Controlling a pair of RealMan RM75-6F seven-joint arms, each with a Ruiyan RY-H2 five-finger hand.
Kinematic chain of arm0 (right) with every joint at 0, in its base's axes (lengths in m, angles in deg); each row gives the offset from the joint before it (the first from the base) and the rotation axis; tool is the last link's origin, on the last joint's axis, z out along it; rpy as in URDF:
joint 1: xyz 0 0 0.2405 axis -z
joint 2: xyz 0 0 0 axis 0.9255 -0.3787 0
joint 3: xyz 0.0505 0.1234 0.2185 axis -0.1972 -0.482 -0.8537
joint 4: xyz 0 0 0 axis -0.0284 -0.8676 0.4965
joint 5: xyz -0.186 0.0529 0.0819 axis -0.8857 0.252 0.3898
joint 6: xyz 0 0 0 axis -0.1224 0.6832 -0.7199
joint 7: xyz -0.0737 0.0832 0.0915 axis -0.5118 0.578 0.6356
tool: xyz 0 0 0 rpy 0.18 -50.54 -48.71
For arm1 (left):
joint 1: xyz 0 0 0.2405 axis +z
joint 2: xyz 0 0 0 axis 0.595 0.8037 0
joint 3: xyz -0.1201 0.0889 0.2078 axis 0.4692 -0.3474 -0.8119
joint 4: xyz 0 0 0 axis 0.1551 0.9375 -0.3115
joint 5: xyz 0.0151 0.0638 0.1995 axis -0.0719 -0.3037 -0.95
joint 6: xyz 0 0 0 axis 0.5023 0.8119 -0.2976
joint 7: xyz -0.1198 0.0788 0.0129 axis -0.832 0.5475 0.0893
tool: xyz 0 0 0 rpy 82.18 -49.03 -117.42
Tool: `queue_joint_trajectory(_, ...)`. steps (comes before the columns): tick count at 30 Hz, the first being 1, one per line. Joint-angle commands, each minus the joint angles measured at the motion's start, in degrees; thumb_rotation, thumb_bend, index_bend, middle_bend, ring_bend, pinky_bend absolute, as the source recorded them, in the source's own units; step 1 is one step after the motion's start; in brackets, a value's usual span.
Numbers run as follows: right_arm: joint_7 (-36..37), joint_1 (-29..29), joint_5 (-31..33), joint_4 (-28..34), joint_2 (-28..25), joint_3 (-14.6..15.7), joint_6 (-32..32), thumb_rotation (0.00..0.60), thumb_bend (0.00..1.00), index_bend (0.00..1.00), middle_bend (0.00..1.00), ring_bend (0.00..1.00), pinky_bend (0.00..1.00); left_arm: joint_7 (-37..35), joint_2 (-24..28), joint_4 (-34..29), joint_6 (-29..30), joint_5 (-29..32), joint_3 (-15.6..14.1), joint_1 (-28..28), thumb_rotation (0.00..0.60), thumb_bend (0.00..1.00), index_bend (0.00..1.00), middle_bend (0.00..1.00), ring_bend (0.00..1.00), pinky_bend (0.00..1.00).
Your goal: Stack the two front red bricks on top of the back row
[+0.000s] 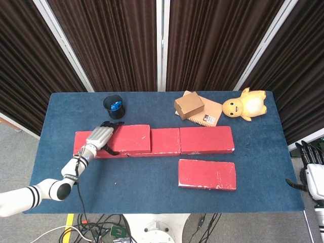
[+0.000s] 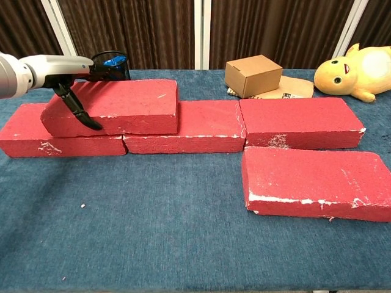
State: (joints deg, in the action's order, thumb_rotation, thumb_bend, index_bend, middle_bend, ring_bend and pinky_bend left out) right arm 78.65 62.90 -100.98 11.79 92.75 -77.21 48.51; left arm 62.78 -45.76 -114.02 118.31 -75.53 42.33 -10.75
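The left hand grips the left end of a rectangular red brick lying atop the back row of red bricks, while the right hand hangs off-table, fingers apart, holding nothing.

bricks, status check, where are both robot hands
Left robot hand grips stacked brick on back row. Right robot hand idle off-table. Front brick untouched, unobstructed.

Five red bricks — one box
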Motion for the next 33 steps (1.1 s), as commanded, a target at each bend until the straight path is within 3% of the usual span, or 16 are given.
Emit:
queue_joint_trajectory(1, 0.0, -0.01, -0.09, -0.02, -0.01, 0.07, -0.06, 0.6, 0.0, 0.0, 0.0, 0.0, 0.0, 0.01, -0.21, 0.19, -0.02, 0.11, -0.11, -0.14, 0.6, 0.08, 0.02, 0.15, 0.14, 0.0)
queue_joint_trajectory(24, -0.01, -0.06, -0.26, -0.32, 0.31, 0.2, -0.17, 0.6, 0.0, 0.0, 0.0, 0.0, 0.0, -0.18, -1.24, 1.56, -0.25, 0.68, -0.85, -0.8, 0.6, 0.08, 0.02, 0.15, 0.13, 0.0)
queue_joint_trajectory(33, -0.01, -0.05, -0.06, -0.4, 0.35, 0.17, -0.27, 0.6, 0.0, 0.0, 0.0, 0.0, 0.0, -0.44, -1.05, 1.37, -0.51, 1.15, -1.11, -0.81, 0.6, 0.08, 0.02, 0.13, 0.02, 0.0)
